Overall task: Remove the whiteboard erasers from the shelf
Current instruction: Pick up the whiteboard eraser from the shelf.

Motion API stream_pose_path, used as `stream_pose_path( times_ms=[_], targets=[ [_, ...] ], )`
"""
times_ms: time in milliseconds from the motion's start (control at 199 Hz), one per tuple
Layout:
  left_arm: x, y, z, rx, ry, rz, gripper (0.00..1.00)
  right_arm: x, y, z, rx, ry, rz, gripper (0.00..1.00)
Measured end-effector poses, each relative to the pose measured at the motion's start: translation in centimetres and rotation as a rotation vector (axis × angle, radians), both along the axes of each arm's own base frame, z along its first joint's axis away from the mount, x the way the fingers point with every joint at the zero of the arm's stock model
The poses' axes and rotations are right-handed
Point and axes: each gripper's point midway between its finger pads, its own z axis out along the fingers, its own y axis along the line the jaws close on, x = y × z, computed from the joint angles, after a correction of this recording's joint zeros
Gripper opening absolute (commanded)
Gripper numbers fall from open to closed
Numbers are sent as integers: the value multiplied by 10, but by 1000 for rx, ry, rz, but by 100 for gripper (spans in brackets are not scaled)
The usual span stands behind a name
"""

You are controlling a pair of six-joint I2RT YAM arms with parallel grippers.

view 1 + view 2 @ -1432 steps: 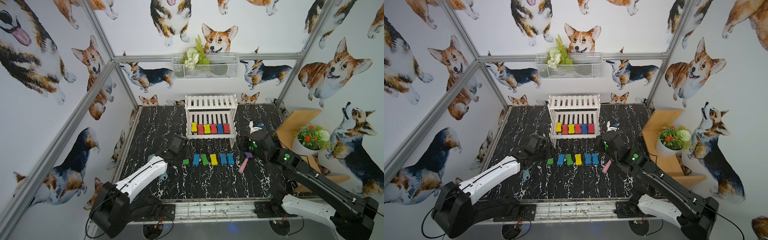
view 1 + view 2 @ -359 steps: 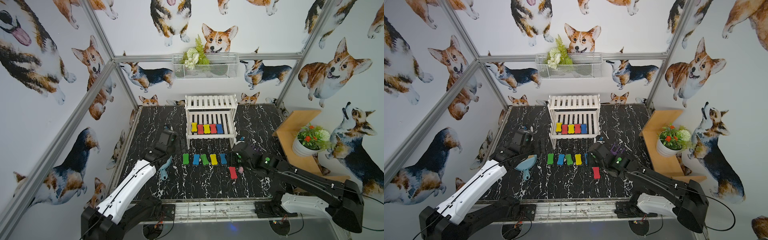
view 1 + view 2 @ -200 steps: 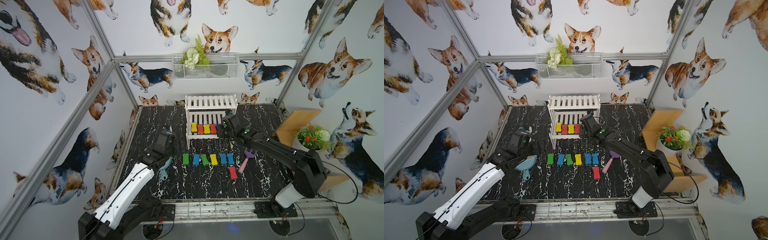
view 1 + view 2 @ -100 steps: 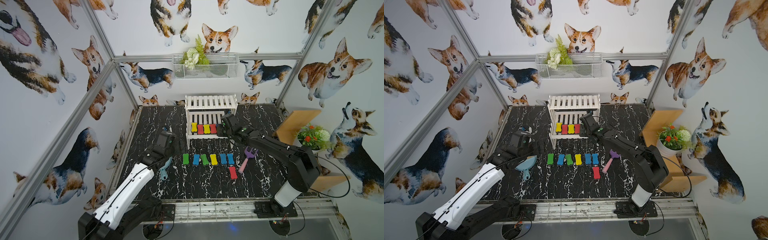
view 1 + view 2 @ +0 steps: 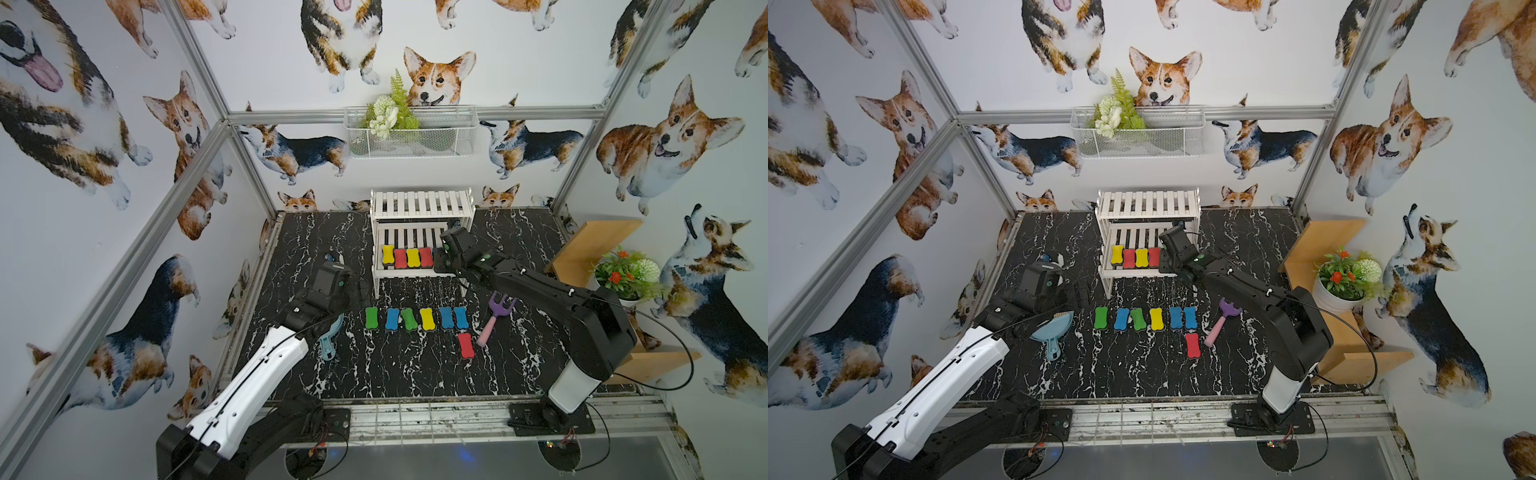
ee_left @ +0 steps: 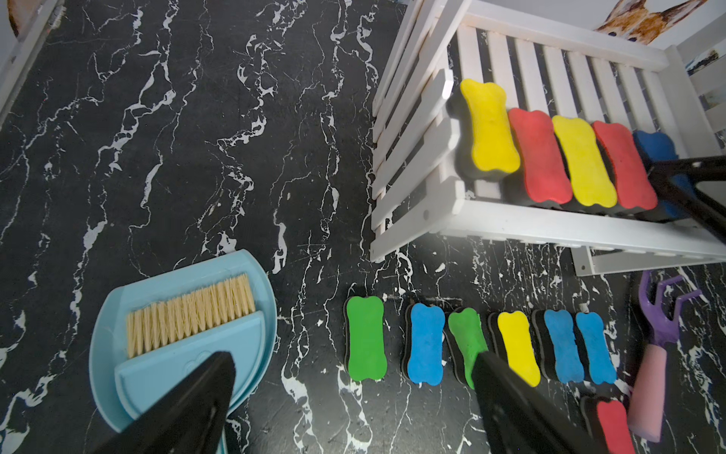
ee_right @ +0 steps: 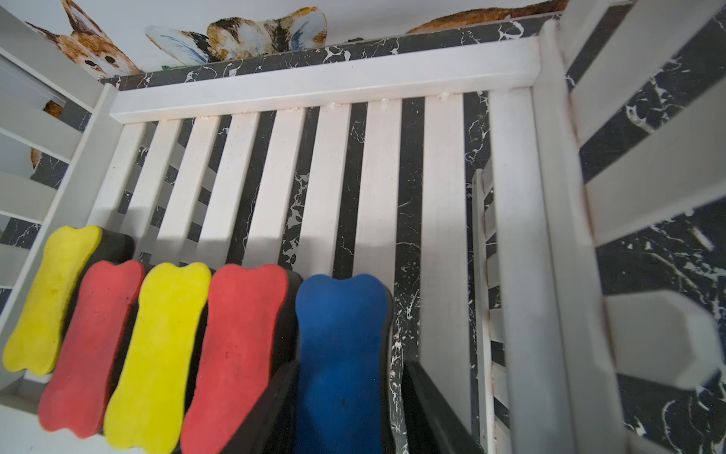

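Shelf slats [image 7: 326, 177] sit bare behind 5 erasers [image 7: 157, 346] at front edge.

Left arm [image 5: 257, 374] stretches from the near-left corner of the tabletop [image 5: 415, 374], wrist pitched down. Left gripper [image 6: 353, 369] hovers, jaws spread wide. Right arm [image 5: 540, 286] reaches from the near-right corner, elbow raised, forearm sloping toward the back. Right gripper [image 7: 345, 393] sits low, jaws open around the blue eraser [image 7: 341, 326].
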Motion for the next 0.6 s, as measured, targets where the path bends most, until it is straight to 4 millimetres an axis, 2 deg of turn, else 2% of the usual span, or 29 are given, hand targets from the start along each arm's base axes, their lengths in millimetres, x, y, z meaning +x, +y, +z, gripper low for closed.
stream_pose_path(
  times_ms=[261,488,603],
  targets=[
    [0,0,0,0,1,0,99,5,2,-1,-6,3,-3,49],
    [0,0,-1,1,4,0,99,4,2,-9,-17,20,-3,41],
    [1,0,-2,2,7,0,100,1,1,1,-5,15,4,39]
  ],
)
